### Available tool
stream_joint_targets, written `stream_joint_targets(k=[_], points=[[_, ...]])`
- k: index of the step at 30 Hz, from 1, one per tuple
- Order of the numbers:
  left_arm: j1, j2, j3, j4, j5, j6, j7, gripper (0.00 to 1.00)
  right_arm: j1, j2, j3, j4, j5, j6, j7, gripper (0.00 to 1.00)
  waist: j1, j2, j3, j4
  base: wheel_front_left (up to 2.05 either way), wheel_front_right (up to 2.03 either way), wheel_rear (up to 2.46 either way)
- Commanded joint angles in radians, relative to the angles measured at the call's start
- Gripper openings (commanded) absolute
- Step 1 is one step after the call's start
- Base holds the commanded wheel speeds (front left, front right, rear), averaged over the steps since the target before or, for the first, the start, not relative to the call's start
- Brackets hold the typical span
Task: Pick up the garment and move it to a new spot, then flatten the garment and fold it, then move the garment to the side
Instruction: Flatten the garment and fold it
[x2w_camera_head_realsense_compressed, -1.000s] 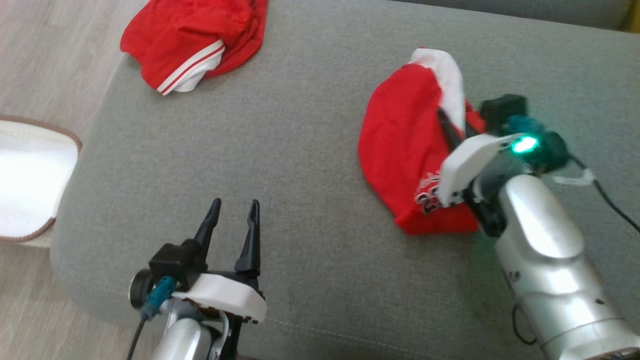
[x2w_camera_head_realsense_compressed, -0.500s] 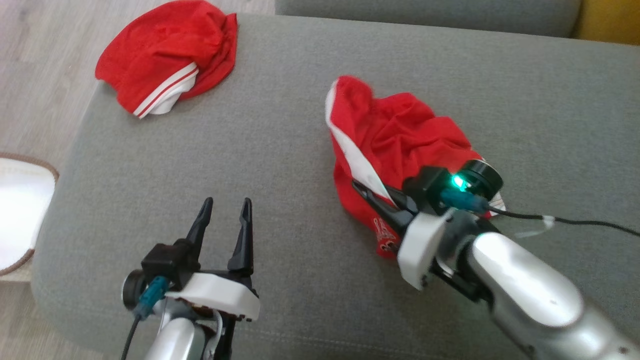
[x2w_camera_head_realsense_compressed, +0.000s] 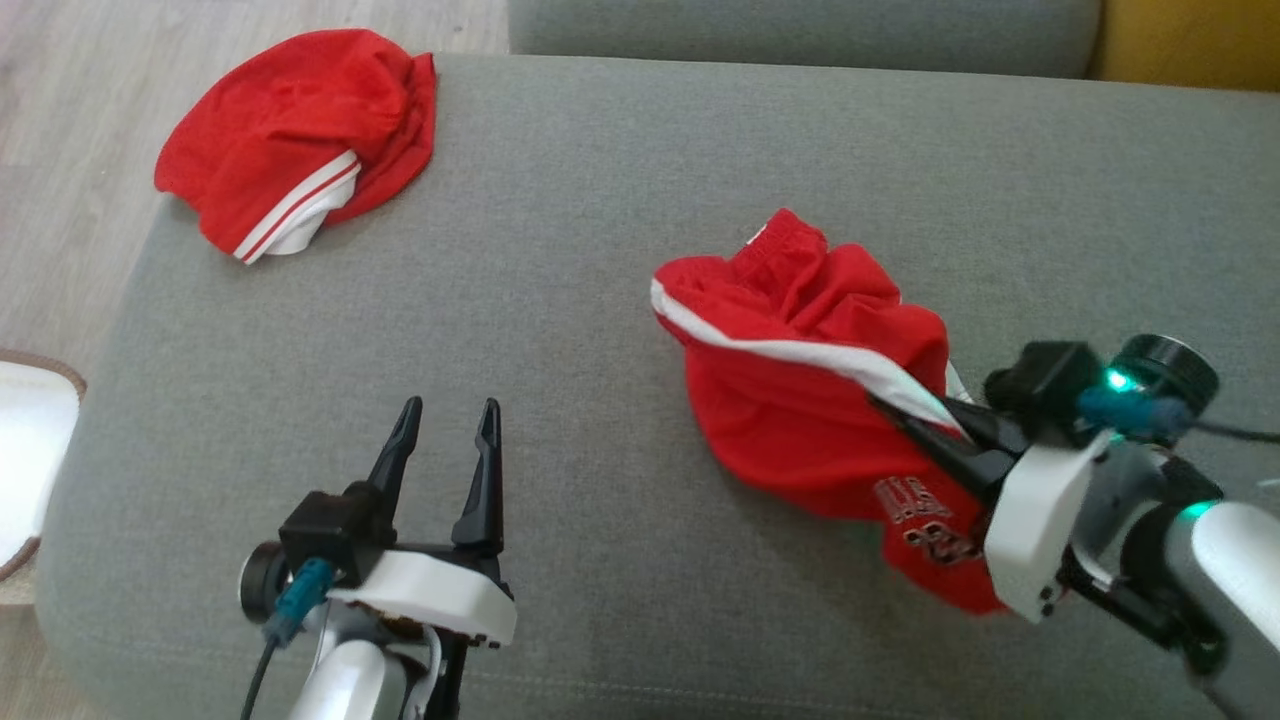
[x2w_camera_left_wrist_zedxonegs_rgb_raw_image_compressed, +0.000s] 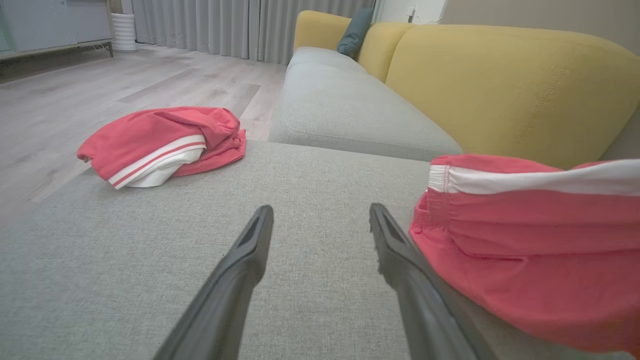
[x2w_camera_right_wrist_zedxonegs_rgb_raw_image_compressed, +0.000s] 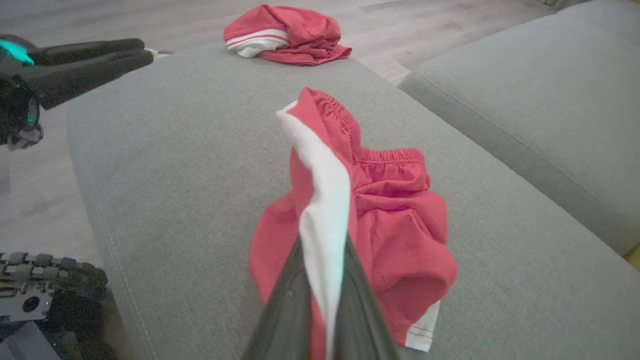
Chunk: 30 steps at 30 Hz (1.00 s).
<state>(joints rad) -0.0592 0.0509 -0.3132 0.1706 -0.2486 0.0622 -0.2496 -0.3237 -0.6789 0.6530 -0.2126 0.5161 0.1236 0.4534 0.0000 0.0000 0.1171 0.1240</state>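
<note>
Head cam: we've got the right gripper (x2w_camera_head_realsense_compressed: 890, 412) pinched tight on the red shorts (x2w_camera_head_realsense_compressed: 790, 420), bunched up on the right side of the grey couch (x2w_camera_head_realsense_compressed: 600, 200). Left wrist cam: left gripper (x2w_camera_left_wrist_zedxonegs_rgb_raw_image_compressed: 320, 209) spread wide over bare cushion, shorts just to its right. Right wrist cam: the white stripe is clamped between the fingers.
</note>
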Motion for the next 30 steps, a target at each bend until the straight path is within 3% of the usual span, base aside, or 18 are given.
stream_joint_targets(k=[1,4,10,18,19,20,21,22,30], points=[[-0.012,-0.001,0.031,-0.031,0.007,-0.003,-0.012,1.00,0.012,-0.004,-0.015,-0.023,0.011,0.007,-0.002,0.00,0.0000,0.0000,0.001,-0.003,0.00,0.00,0.00],[-0.019,-0.001,0.023,-0.028,0.006,-0.006,-0.012,1.00,0.028,0.056,-0.049,0.067,0.014,0.007,-0.043,0.00,0.0000,0.0000,0.005,-0.007,0.00,0.00,0.00],[-0.031,-0.001,0.010,-0.020,0.006,-0.008,-0.012,1.00,-0.017,0.199,-0.067,0.359,0.012,0.007,-0.183,0.00,0.0000,0.0000,0.015,-0.002,0.00,0.00,0.00],[-0.030,-0.001,0.007,-0.008,0.004,-0.007,-0.012,1.00,-0.115,0.264,-0.064,0.650,-0.033,0.007,-0.345,0.00,0.0000,0.0000,0.018,0.003,0.00,0.00,0.00],[-0.029,-0.001,0.007,-0.007,0.003,-0.007,-0.012,1.00,-0.124,0.271,-0.065,0.674,-0.037,0.007,-0.363,0.08,0.0000,0.0000,0.018,0.001,0.00,0.00,0.00],[-0.028,-0.001,0.007,-0.005,0.003,-0.006,-0.012,1.00,-0.132,0.278,-0.068,0.696,-0.040,0.007,-0.381,0.38,0.0000,0.0000,0.017,-0.002,0.00,0.00,0.00],[-0.026,-0.001,0.007,-0.004,0.003,-0.006,-0.012,1.00,-0.139,0.284,-0.068,0.716,-0.045,0.007,-0.394,0.85,0.0000,0.0000,0.015,-0.006,0.00,0.00,0.00],[-0.025,-0.001,0.007,-0.003,0.002,-0.006,-0.012,1.00,-0.146,0.287,-0.068,0.731,-0.051,0.007,-0.408,1.00,0.0000,0.0000,0.014,-0.010,0.00,0.00,0.00],[-0.020,-0.001,0.009,-0.001,0.001,-0.006,-0.012,1.00,-0.148,0.288,-0.117,0.757,-0.066,0.007,-0.501,1.00,0.0000,0.0000,0.002,-0.050,0.00,0.00,0.00]])
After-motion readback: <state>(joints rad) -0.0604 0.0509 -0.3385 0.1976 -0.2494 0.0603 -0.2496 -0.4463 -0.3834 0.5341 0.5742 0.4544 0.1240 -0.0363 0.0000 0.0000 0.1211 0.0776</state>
